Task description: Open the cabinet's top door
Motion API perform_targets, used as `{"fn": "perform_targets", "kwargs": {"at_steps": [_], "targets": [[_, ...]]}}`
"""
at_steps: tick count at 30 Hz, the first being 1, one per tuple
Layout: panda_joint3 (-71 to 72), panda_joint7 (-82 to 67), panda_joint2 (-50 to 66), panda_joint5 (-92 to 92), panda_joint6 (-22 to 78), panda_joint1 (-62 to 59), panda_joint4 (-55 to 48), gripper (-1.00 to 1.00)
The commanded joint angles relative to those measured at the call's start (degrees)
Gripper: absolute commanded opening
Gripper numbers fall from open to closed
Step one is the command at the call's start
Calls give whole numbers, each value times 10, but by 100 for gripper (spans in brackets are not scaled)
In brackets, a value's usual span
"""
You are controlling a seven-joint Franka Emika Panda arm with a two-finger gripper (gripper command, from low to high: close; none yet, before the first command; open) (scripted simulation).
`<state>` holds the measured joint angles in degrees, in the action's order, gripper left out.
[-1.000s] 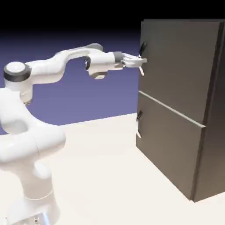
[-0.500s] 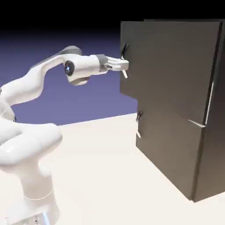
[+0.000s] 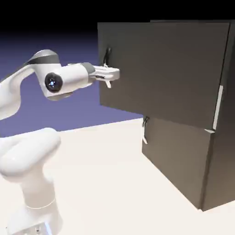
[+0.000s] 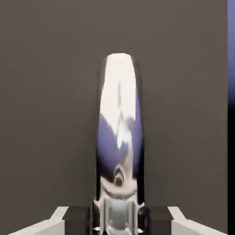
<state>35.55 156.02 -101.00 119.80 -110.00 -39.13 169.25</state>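
Observation:
The dark grey cabinet (image 3: 215, 151) stands at the exterior view's right. Its top door (image 3: 165, 69) is swung well out toward the left, with a pale gap showing at its hinge edge. My gripper (image 3: 109, 74) is shut on the top door's handle (image 3: 108, 62), a slim vertical bar at the door's free edge. In the hand view the shiny handle (image 4: 119, 137) runs up the middle between my fingers (image 4: 62, 220), with the door's dark panel (image 4: 46, 92) filling the frame behind it.
The shorter lower door (image 3: 176, 156) is shut, with its own small handle (image 3: 145, 128) at its left edge. The pale table (image 3: 105, 183) stretches out below the swung door. My white arm (image 3: 32, 142) rises at the left.
The top door has swung out from nearly shut to well open. My gripper has drawn back to the left with the handle in its grip, and the arm has folded back.

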Motion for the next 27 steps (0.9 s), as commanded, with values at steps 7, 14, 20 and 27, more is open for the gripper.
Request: {"fn": "perform_targets", "kwargs": {"at_steps": [7, 14, 20, 27], "targets": [[-145, -45, 11, -110, 106, -10, 39, -100], [-235, -65, 24, -159, 259, -116, 48, -100], [-359, -139, 123, -285, 340, -129, 26, -100], [-482, -231, 268, -427, 421, -111, -35, -100]]}}
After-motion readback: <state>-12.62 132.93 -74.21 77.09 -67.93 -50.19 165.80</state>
